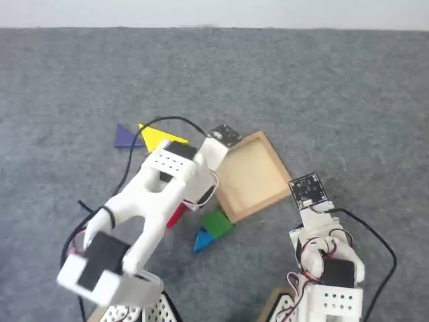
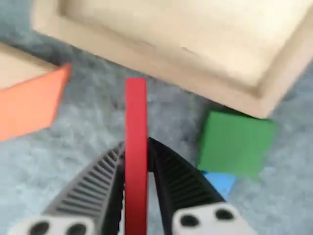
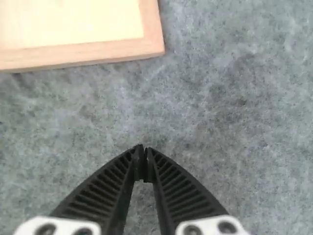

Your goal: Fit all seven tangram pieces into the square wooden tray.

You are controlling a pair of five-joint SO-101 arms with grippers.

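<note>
- A purple triangle [image 1: 125, 137] and a yellow triangle [image 1: 157, 136] are seen flat on the grey carpet [image 1: 335, 87]. They lie almost corner to corner, well beyond the left jaws and apart from the other pieces.
- An orange piece [image 2: 29, 105] is laid flat off to one side of the left jaws, near them but not touching.
- A red piece [image 2: 136, 122] is pinched on edge in the left gripper [image 2: 136, 147]. Its far end sticks out past the tips. Whether it rests on the carpet cannot be told.
- A green piece [image 2: 234, 144] is found on the opposite side of those jaws, just beside the tray wall. A blue triangle [image 2: 220, 182] is touching its nearer edge.
- The square wooden tray [image 2: 146, 63] is set straight ahead of the left jaws, with a strip of carpet between it and the red piece. Its raised wall stands between that piece and the tray floor.
- The right gripper [image 3: 142, 149] is held over bare carpet, its jaws pressed together on nothing. One corner of the tray lies ahead of them and to one side, well apart.
</note>
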